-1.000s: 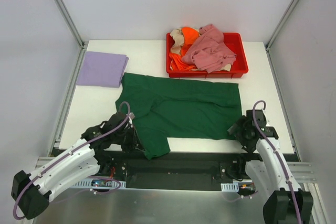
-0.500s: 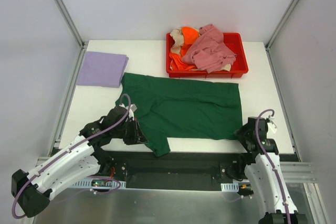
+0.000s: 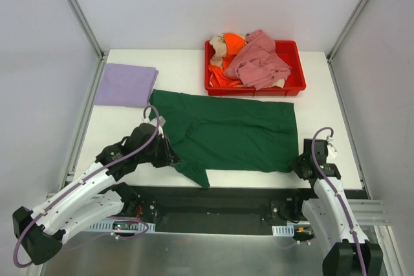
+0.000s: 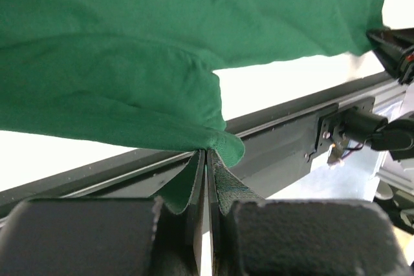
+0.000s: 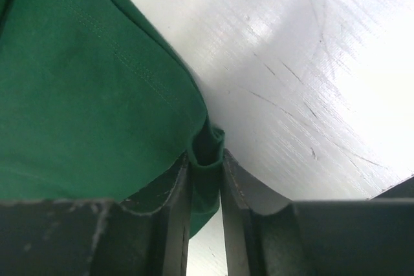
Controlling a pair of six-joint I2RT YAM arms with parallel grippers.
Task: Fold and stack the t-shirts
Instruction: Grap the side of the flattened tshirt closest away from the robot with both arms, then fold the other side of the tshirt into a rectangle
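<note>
Change: right fingers (image 5: 240, 189) just closed, pinching green shirt (image 3: 233, 134) at near-right corner; left fingers (image 4: 223, 192) stay clenched on near-left sleeve, shifted farther; both ends held, fold can start

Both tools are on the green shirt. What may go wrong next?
The right tool pinches only a small fold at a corner of the green shirt, so the cloth may slip out. Near the left tool the cloth is bunched at the table edge; the fold may come out uneven.
</note>
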